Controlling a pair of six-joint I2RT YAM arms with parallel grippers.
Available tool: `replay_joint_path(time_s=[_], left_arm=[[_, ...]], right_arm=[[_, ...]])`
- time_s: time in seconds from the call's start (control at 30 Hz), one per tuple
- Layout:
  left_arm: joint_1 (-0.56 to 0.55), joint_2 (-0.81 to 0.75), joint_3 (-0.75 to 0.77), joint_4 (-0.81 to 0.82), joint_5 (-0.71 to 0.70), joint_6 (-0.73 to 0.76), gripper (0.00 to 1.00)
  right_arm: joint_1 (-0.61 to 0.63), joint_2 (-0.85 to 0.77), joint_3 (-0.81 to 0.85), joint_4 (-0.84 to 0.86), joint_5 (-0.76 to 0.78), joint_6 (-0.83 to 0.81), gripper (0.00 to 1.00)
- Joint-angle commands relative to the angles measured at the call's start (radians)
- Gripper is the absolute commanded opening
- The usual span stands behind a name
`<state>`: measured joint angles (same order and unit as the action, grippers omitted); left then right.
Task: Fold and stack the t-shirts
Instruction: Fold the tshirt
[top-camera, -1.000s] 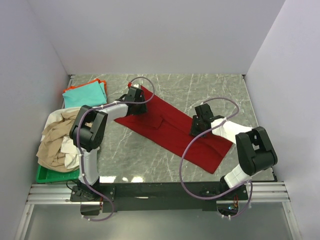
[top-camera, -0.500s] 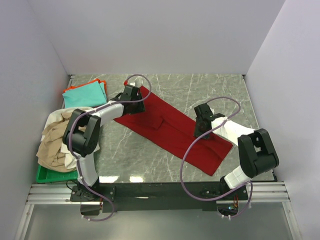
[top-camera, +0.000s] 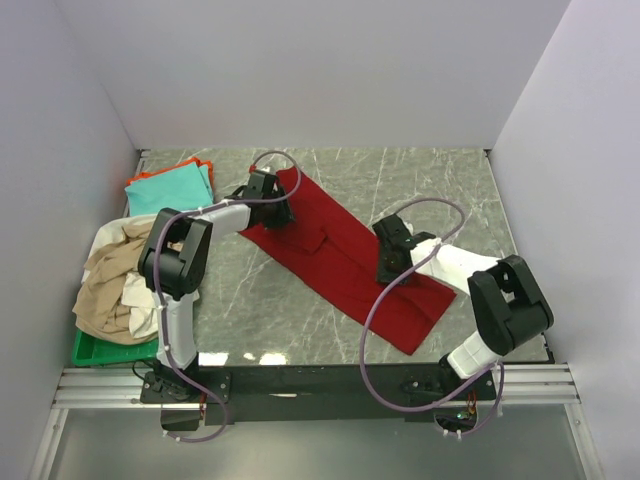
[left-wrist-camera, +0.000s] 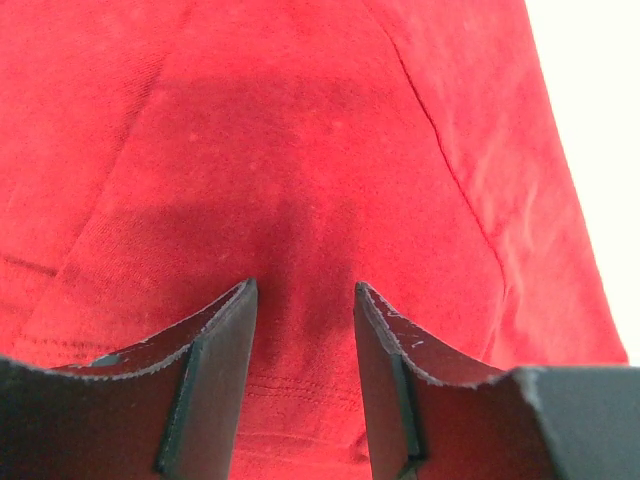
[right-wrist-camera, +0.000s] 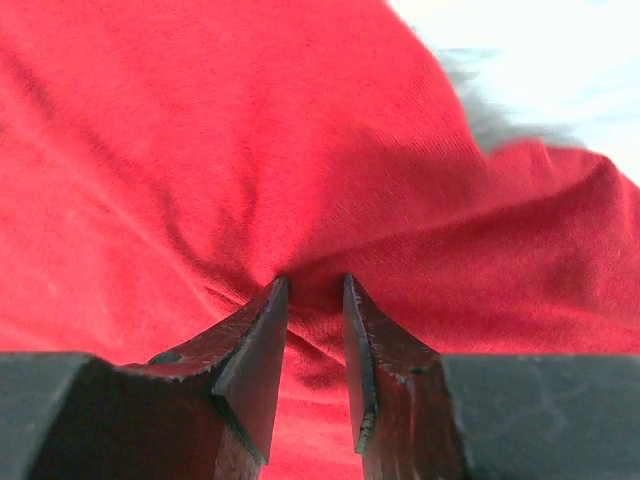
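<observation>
**Inspector:** Grey veined marble table (top-camera: 400, 175), closed in by pale walls (top-camera: 300, 70) on three sides, is noted. What is recorded of the item in work?

**Assistant:** One dark red t-shirt (top-camera: 335, 245) is laid on the table as a long narrow band, run diagonally from far left of centre to near right. It is seen folded lengthwise, with a small flap lying on it near the middle and a squared near-right end. Close up, the cloth is shown as a fine plain knit. A double-stitched hem and one seam line are visible in the left wrist view.

**Inspector:** How is it held?

**Assistant:** At the far-left end the left gripper (left-wrist-camera: 303, 300) is closed on a thick fold. Its fingers (left-wrist-camera: 225, 330) are separated by a shaded ridge of cloth drawn into the gap. Further along, on the band's far edge, the right gripper (right-wrist-camera: 315, 290) is pinched on the same shirt. Its fingers (right-wrist-camera: 255, 335) are set close together, and creases are seen radiating from the gap.

**Inspector:** And the surroundings?

**Assistant:** A teal t-shirt (top-camera: 170, 190) is found folded flat at the far-left corner, near the red band's far end, with bare marble between them. An orange t-shirt (top-camera: 205, 163) is stacked beneath it, only its edge being exposed. Nearer along the left edge, a beige t-shirt (top-camera: 105, 285) and a white t-shirt (top-camera: 140, 295) are heaped crumpled together. The heap is carried on a green tray (top-camera: 95, 350), of which only the near corner is exposed.
</observation>
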<state>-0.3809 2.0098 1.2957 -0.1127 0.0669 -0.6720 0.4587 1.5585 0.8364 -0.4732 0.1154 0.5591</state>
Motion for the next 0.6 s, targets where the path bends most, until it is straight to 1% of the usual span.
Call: replay_joint_path(time_s=[0.0,0.23,0.43,0.57], left_arm=[[0.017,0.076,0.045,-0.021,0.019,0.011,0.50],[0.037,0.174,0.191,-0.091,0.019,0.054,0.50],[0.040,0.271,0.381,-0.168,0.017,0.086,0.50],[0.042,0.319,0.459,-0.170,0.036,0.104,0.50]], right_arm=[[0.058,0.075,-0.010,0.002,-0.036,0.054,0.36],[0.182,0.094,-0.025,0.016,-0.048,0.122,0.35],[0.296,0.098,0.006,0.021,-0.068,0.173,0.35],[0.348,0.107,0.029,0.027,-0.082,0.193,0.35]])
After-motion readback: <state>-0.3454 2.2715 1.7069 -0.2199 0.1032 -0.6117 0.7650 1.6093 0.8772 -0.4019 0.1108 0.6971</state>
